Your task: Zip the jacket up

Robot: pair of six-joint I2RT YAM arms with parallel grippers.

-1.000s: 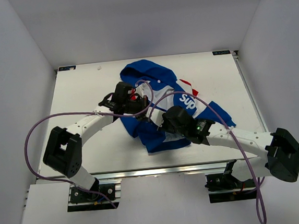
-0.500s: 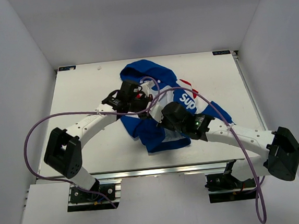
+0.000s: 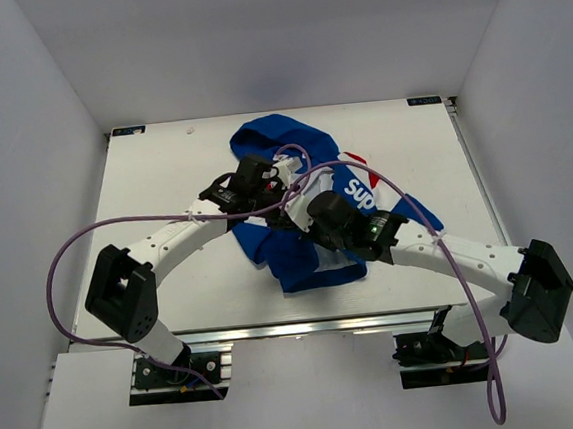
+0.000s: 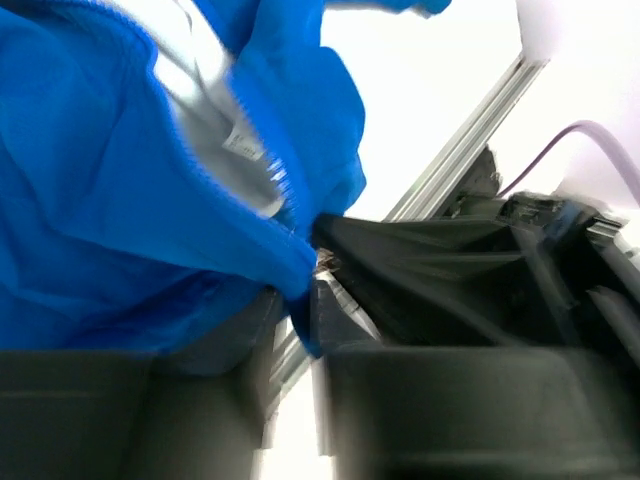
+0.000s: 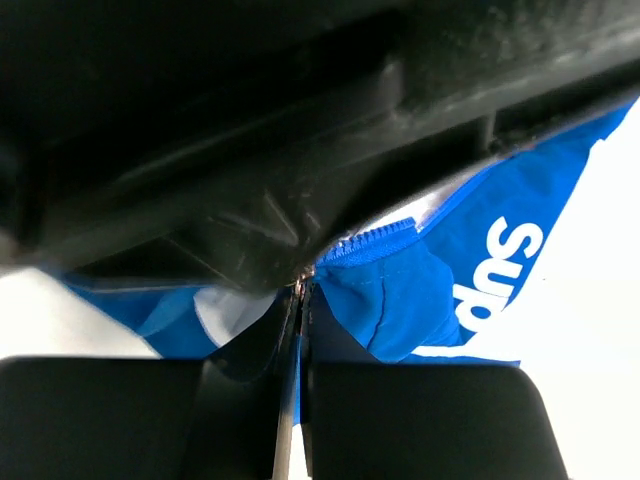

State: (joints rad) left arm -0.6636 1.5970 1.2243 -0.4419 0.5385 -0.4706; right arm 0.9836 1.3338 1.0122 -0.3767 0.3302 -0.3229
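Surface: a white tabletop (image 3: 163,175), boxed in by plain white walls.
Near edge: both arms reach in from their bases and meet over the middle.
Right gripper: the black two-finger right gripper (image 5: 300,330) has its pads pressed together on a thin edge just below the zipper teeth (image 5: 365,240), so it is clamped on the jacket.
Left gripper: the black left gripper (image 4: 295,330), just beside the right one, is opening around a fold of blue hem.
Jacket: the small royal-blue hooded fabric jacket with white lining (image 3: 301,263) lies crumpled mid-table. Its front is not yet joined and its hood is farthest away.
Key relation: the zipper line seems to run away from both grippers toward the hood, so the pull would go far-ward, and the right gripper sits nearer the zipper's foot.
Views: the wrist cameras show the teeth and the pinch. The overhead camera hides them under the wrists, but it shows the jacket's lie and the white "Sup" lettering (image 3: 360,193).
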